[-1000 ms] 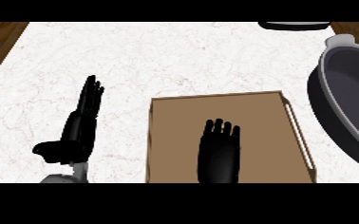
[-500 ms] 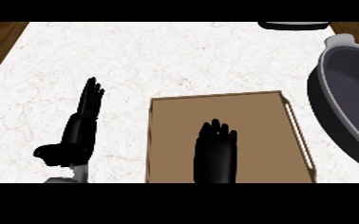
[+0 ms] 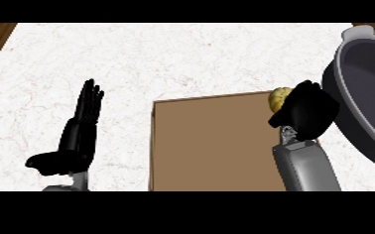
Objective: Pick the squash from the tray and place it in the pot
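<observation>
A yellow squash (image 3: 278, 98) peeks out at the top left of my right hand (image 3: 307, 110), whose fingers are curled round it. The hand holds it above the tray's right edge, just left of the dark grey pot (image 3: 356, 91) at the view's right side. Most of the squash is hidden by the hand. The brown tray (image 3: 212, 144) lies at the lower middle with nothing showing on it. My left hand (image 3: 77, 134) rests open at the lower left, fingers up, over the white counter.
White marbled counter (image 3: 168, 59) fills the upper part of the view. A brown strip (image 3: 6, 29) shows at the top left corner. The pot's rim runs past the right edge of the view.
My right hand was lying flat over the tray's middle; it is now curled round the squash and has moved right and up, next to the pot. The view has shifted.
</observation>
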Tool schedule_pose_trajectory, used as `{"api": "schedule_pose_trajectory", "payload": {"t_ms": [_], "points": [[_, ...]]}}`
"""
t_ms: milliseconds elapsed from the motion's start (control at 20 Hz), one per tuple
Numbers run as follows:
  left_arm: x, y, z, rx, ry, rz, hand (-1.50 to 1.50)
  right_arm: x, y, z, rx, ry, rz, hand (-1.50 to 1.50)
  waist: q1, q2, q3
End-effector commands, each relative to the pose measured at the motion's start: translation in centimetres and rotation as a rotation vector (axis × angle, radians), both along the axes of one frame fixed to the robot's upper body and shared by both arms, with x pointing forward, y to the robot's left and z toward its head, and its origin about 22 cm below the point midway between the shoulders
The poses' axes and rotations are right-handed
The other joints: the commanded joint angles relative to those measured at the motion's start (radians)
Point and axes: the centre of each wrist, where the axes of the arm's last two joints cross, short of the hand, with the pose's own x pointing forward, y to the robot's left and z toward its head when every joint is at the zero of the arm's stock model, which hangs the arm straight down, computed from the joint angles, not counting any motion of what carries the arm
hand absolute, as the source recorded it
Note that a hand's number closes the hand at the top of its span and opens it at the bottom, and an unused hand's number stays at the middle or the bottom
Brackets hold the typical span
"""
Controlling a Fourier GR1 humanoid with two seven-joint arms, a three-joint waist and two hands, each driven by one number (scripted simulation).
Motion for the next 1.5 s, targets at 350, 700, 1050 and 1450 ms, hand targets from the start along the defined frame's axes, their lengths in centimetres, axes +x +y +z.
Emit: {"api": "schedule_pose_trajectory", "payload": {"t_ms": [350,700,1050,1450], "points": [[0.6,-1.2,0.7,0.015,-0.028,-0.102,0.00,8.3,-11.8,9.8,-0.028,-0.245,-0.577,1.50,0.135,0.016,-0.010],[1.3,-3.0,0.9,-0.001,-0.027,-0.136,0.00,10.7,-16.2,13.2,-0.136,-0.263,-0.816,1.50,0.152,0.020,-0.010],[1.8,-2.7,1.3,0.005,-0.036,-0.141,0.00,12.2,-17.8,14.1,-0.184,-0.267,-0.956,1.50,0.144,0.006,-0.009],[1.9,-0.7,0.5,0.012,0.012,-0.095,0.00,12.8,-18.6,12.2,-0.171,-0.248,-1.036,1.50,0.099,-0.014,-0.010]]}}
